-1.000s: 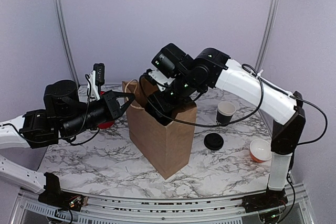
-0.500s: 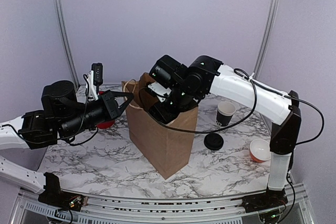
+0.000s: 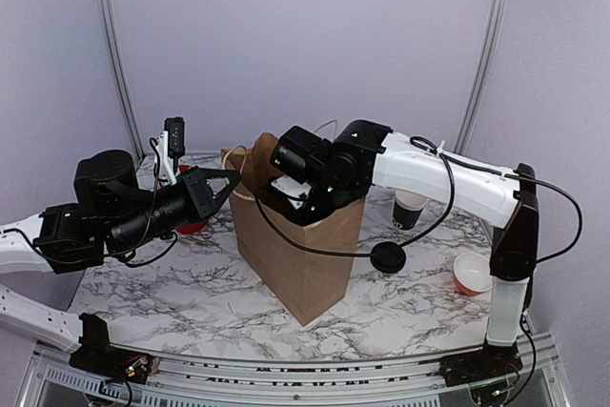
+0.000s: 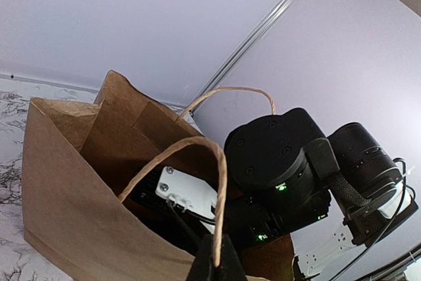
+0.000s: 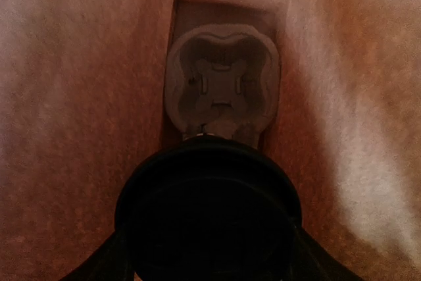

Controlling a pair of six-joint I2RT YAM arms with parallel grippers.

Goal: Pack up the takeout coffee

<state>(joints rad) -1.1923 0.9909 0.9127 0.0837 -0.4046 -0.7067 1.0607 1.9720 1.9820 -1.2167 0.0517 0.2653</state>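
- I see a tall brown paper bag (image 3: 303,259) standing upright in the middle of the white marble-pattern desk (image 3: 191,283), mouth open.
- The left end effector (image 4: 215,268) is pinched narrow on the bag's near twisted-paper handle (image 4: 220,202). The loop arches loosely from the bag rim to the fingers.
- The far handle (image 4: 227,89) arches free, with nothing gripping it.
- The right arm reaches down through the bag mouth. On the top camera its wrist is below the rim and I can't see the fingers.
- On the right wrist camera, the right end effector (image 5: 207,260) is clamped on the takeout coffee (image 5: 209,208), a small black paper cup with a black plastic lid. I only get the lid from above, with a dark finger flaring out on either side at the bottom of the view.
- The coffee is inside the bag, upright between the brown walls.
- On the bag floor lies a pale moulded-pulp cup carrier (image 5: 220,77). The lid overlaps its near edge in view. I can't tell whether the cup touches it.
- To the right of the bag, an open black paper cup with a white rim (image 3: 410,212) stands partly behind the right forearm.
- A loose black plastic lid (image 3: 387,257) lies flat on the desk, just beside the bag and near the open cup.
- A small orange bowl with a white inside (image 3: 471,274) sits near the right arm's upright link.
- A red object (image 3: 195,227) is mostly hidden under the left arm, and I can't identify it.
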